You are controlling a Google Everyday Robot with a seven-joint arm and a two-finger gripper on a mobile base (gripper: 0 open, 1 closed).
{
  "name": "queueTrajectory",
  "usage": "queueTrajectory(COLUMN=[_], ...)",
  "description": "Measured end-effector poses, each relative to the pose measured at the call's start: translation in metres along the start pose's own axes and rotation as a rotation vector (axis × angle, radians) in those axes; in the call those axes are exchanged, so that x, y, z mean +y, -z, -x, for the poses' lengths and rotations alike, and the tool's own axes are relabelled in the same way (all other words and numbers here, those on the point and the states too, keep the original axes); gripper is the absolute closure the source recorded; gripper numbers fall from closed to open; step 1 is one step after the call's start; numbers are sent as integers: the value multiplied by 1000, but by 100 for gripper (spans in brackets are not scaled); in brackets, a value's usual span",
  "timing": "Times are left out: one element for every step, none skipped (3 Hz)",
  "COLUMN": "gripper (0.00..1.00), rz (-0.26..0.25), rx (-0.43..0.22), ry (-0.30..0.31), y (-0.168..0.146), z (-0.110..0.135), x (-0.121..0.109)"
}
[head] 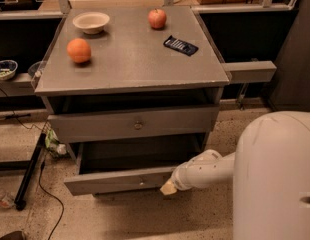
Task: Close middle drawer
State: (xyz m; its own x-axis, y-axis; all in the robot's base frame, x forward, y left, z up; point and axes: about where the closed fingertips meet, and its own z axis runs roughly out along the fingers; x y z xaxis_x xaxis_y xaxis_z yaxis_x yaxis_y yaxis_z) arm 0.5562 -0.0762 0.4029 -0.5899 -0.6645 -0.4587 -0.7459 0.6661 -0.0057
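One drawer is standing pulled out: the middle drawer [115, 180], its slim grey front lying directly left of the gripper [168, 188] and its dark open box reaching back above it. The gripper is sitting low, at the right end of that front, and appears to be touching it. Whether it is open, and whether it is gripping anything, cannot be told.

A white arm [205, 170] is running from the gripper up and to the right into the rounded white robot body [275, 179]. Above the gripper and slightly left, a taller drawer front [95, 126] is sitting nearly flush in the cabinet, with a small round knob [138, 125] at its centre.

Higher still, the grey cabinet top [130, 64] is carrying four items:
- an orange [79, 50], far up and left of the gripper
- a pale bowl [91, 22], beyond the orange
- an apple [157, 18], almost straight above the gripper
- a dark flat packet [180, 45], up and just right of the gripper
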Motion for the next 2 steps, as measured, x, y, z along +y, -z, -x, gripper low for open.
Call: queueTrajectory(gripper=[0,0], rz=[0,0], rx=[0,0], ry=[0,0], y=[0,0], z=[0,0], x=[0,0])
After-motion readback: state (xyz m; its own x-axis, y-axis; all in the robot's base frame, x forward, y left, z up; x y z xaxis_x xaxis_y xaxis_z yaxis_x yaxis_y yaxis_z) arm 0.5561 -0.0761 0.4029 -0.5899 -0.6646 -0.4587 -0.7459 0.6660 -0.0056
